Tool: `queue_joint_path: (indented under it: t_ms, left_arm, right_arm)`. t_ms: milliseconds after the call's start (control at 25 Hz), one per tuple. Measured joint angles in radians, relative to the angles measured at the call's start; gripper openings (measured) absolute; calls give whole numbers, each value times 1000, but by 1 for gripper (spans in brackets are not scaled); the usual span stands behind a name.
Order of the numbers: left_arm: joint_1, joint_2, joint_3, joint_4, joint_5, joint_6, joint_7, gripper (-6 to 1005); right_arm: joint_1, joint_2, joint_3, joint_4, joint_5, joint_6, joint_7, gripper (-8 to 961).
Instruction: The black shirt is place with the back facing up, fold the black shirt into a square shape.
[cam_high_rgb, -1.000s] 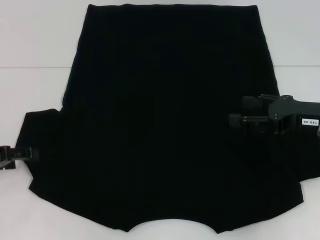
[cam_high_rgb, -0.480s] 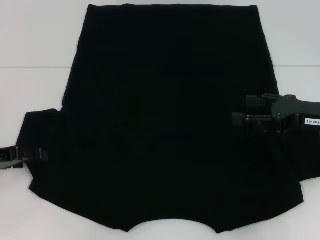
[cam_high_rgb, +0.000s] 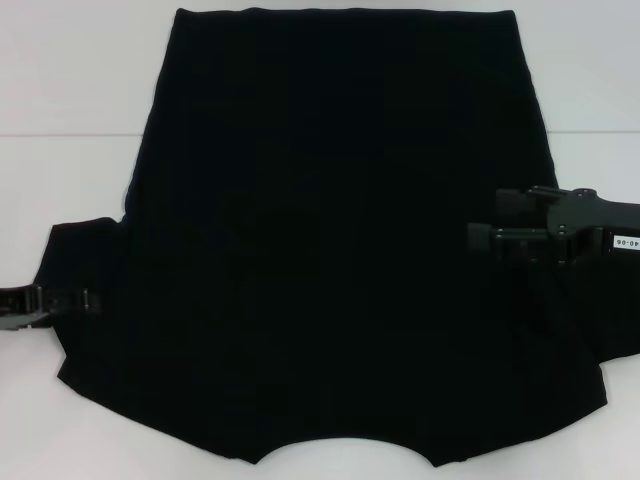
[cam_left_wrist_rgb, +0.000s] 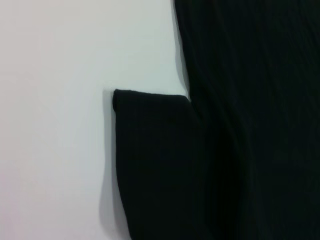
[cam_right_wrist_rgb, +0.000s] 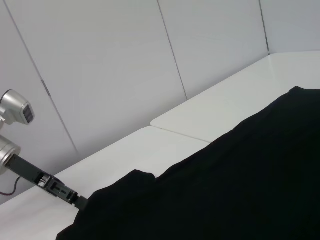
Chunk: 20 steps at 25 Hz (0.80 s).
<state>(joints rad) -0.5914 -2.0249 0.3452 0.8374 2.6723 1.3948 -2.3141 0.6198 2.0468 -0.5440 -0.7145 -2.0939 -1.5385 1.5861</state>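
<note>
Black shirt (cam_high_rgb: 330, 230) flat on table (cam_high_rgb: 70, 80). Left gripper (cam_high_rgb: 88, 300) at sleeve edge, right gripper (cam_high_rgb: 478, 238) above; grip undeterminable.

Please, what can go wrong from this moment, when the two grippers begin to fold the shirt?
1. The left gripper sits only at the sleeve's outer edge of the black shirt; a shallow grip there could slip.
2. The right gripper is above the cloth, further inside than the left one, so the two side folds may come out uneven, not square.
</note>
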Motion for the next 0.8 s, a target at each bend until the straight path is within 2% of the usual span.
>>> queue_joint_path:
  t_ms: [560,800]
  left_arm:
    - [-12,-1,0,-34,-5,-79,22,740]
    - [-17,-3,0,-38,-7,-99,22,505]
  right_arm:
    - [-2,-1,-1,-5,0,0,5,931]
    - [-2,-1,-1,-5,0,0,5,931]
